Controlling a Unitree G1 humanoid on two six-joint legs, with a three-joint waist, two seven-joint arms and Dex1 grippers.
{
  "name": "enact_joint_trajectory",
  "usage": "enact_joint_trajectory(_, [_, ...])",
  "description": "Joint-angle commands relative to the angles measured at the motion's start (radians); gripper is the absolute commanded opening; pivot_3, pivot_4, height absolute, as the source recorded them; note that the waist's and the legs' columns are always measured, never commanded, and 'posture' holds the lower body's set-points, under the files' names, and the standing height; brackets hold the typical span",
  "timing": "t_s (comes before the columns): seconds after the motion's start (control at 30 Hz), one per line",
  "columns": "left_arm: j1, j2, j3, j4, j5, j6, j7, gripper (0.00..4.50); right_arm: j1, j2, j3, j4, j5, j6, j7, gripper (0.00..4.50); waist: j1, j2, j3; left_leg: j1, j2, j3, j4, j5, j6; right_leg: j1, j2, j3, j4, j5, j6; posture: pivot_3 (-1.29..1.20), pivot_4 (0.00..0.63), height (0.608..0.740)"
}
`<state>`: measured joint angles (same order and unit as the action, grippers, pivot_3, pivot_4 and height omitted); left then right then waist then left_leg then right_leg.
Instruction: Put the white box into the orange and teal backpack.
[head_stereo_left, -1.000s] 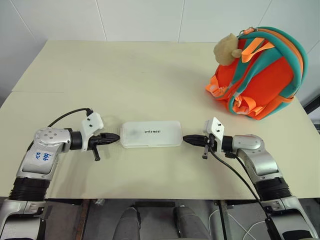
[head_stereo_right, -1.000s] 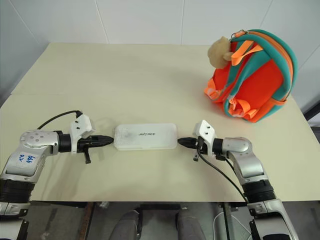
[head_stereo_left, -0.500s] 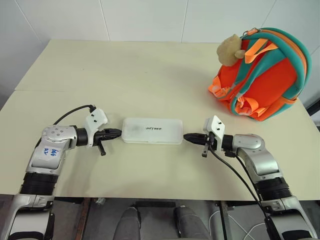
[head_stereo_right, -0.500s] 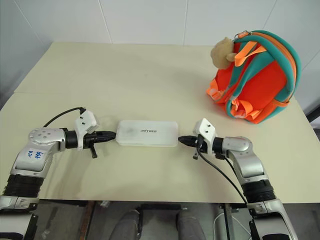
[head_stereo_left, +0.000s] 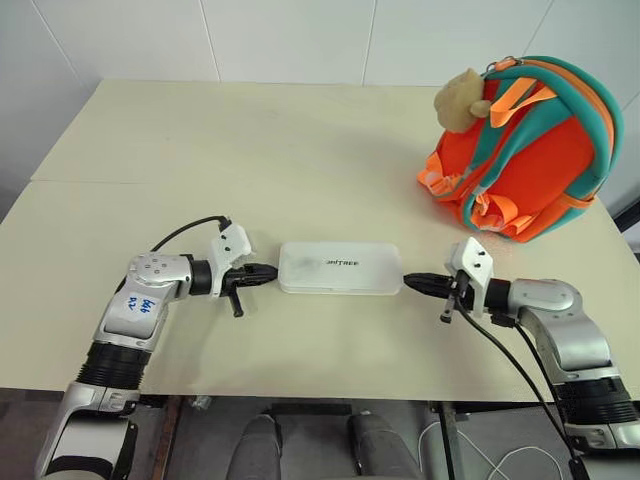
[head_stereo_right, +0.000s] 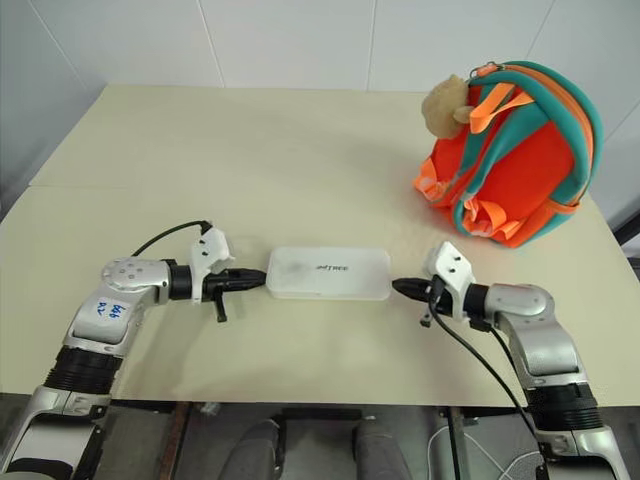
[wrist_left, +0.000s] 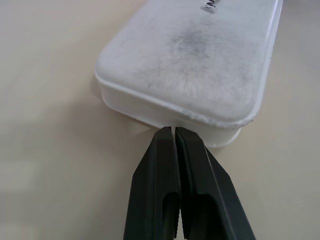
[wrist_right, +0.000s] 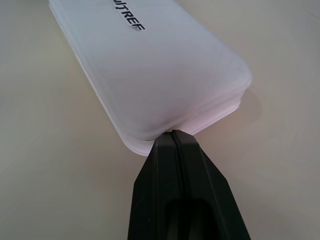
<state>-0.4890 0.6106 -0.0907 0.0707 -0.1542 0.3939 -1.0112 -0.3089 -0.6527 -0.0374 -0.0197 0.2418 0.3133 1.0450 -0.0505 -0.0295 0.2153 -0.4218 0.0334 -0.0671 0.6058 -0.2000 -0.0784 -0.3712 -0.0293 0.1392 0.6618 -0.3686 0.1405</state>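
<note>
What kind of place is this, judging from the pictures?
Probably an indoor test room: a plain cream table against a white tiled wall, bearing just a white box and an orange and teal backpack.

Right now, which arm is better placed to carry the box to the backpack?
Right: the right gripper presses the white box end nearer the orange and teal backpack; the left gripper sits farther away.

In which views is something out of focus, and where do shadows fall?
Left wrist view: the black fingers are soft, the white box sharper, with a faint shadow under its end. Right wrist view: the box's far lettering blurs. Left eye view: soft shadow under the orange and teal backpack.
</note>
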Motion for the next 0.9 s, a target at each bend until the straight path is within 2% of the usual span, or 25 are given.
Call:
enact_joint_trajectory(0.03, [0.012, -0.007, -0.022, -0.052, -0.026, 0.004, -0.022, 0.13, 0.001, -0.002, -0.007, -0.053, 0.043, 0.005, 0.005, 0.0, 0.0, 0.0, 0.0, 0.0, 0.0, 0.0, 0.0, 0.0, 0.0, 0.0, 0.0, 0.0, 0.0, 0.0, 0.0, 0.0, 0.15, 0.74])
enact_joint_trajectory(0.1, [0.013, 0.005, -0.013, -0.042, -0.011, -0.002, -0.009, 0.13, 0.0, -0.001, -0.016, -0.049, 0.05, 0.02, -0.002, 0.0, -0.001, 0.0, 0.0, 0.0, 0.0, 0.0, 0.0, 0.0, 0.0, 0.0, 0.0, 0.0, 0.0, 0.0, 0.0, 0.0, 0.15, 0.74])
enact_joint_trajectory(0.2, [0.018, 0.032, 0.004, -0.036, -0.013, 0.017, -0.011, 0.72, -0.003, -0.014, -0.02, -0.045, 0.062, 0.04, 0.007, 0.58, -0.005, 0.0, 0.0, 0.0, 0.0, 0.0, 0.0, 0.0, 0.0, 0.0, 0.0, 0.0, 0.0, 0.0, 0.0, 0.0, 0.15, 0.74])
enact_joint_trajectory(0.37, [0.048, 0.11, 0.045, -0.02, -0.024, 0.016, -0.036, 2.26, -0.02, -0.061, -0.038, -0.018, 0.067, 0.052, 0.027, 2.23, -0.006, 0.0, 0.0, 0.0, 0.0, 0.0, -0.001, 0.0, 0.0, -0.001, 0.0, 0.0, 0.0, 0.0, 0.0, 0.0, 0.15, 0.74])
enact_joint_trajectory(0.6, [0.058, 0.145, 0.085, -0.011, -0.084, 0.051, -0.065, 4.45, -0.029, -0.122, -0.047, 0.025, 0.07, 0.044, 0.036, 4.5, -0.004, 0.0, 0.0, 0.0, 0.0, 0.0, 0.0, 0.0, 0.0, 0.0, 0.0, 0.0, -0.001, 0.0, 0.0, 0.0, 0.15, 0.74])
enact_joint_trajectory(0.87, [0.021, 0.134, 0.124, 0.029, -0.172, 0.161, -0.074, 4.45, -0.038, -0.139, -0.071, 0.012, 0.108, 0.03, 0.05, 4.5, -0.005, 0.0, 0.0, 0.0, 0.0, 0.0, -0.001, 0.0, 0.0, 0.0, 0.0, 0.0, -0.001, 0.0, 0.0, 0.0, 0.15, 0.74])
enact_joint_trajectory(0.9, [0.019, 0.134, 0.127, 0.023, -0.185, 0.161, -0.085, 4.49, -0.034, -0.136, -0.077, -0.008, 0.129, 0.037, 0.057, 4.31, -0.006, 0.0, 0.0, 0.0, 0.0, 0.0, -0.001, 0.0, 0.0, 0.0, 0.0, 0.0, -0.001, 0.0, 0.0, 0.0, 0.15, 0.74])
